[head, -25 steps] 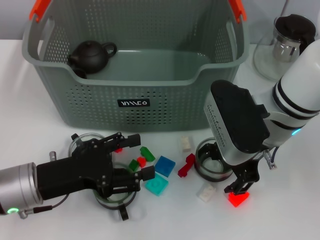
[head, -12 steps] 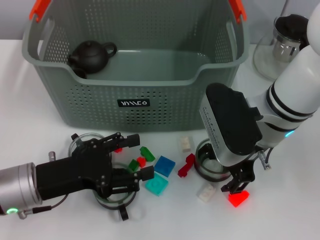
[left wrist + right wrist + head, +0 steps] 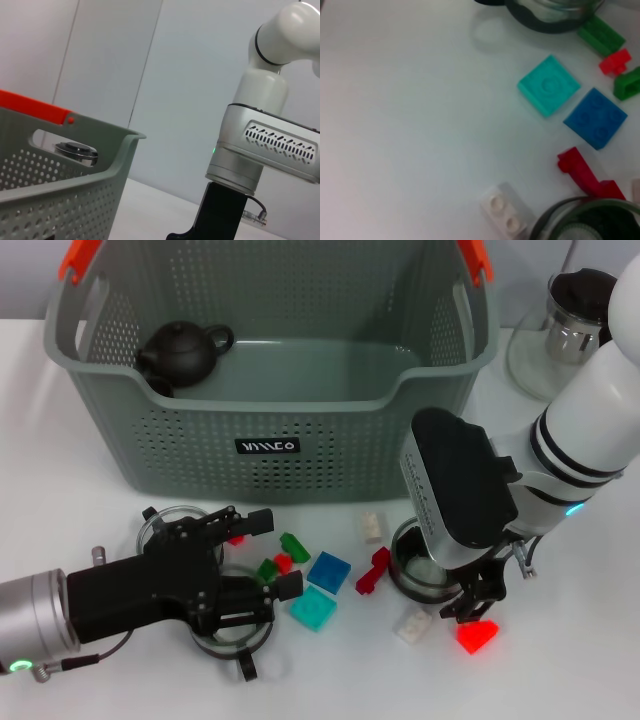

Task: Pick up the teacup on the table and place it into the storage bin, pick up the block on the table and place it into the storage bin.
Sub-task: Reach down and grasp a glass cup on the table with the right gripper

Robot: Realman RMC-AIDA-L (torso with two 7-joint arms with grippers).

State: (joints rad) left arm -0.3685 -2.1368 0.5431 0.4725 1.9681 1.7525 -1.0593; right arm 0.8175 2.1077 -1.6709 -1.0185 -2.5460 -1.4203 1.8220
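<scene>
The grey-green storage bin [image 3: 270, 455] stands at the back with a black teapot [image 3: 180, 350] inside. My left gripper [image 3: 274, 553] is open well above the table, with small green [image 3: 267, 568] and red [image 3: 283, 563] blocks lying on the table below. A glass teacup [image 3: 236, 638] sits under it and another teacup [image 3: 157, 523] behind it. My right gripper [image 3: 472, 604] is at a third teacup, its fingers astride the cup's wall, beside a bright red block [image 3: 478, 637]. The right wrist view shows teal [image 3: 549, 85], blue [image 3: 595, 118], dark red [image 3: 587, 175] and white [image 3: 504, 210] blocks.
A glass kettle [image 3: 575, 330] with a dark lid stands at the back right. Another white block [image 3: 372, 527] lies near the bin's front wall. In the left wrist view, the bin's rim [image 3: 95, 137] and the right arm [image 3: 265, 145] show.
My right arm has come down a little, beside the bright red block, which stays on the table. My left arm has edged slightly down and left.
</scene>
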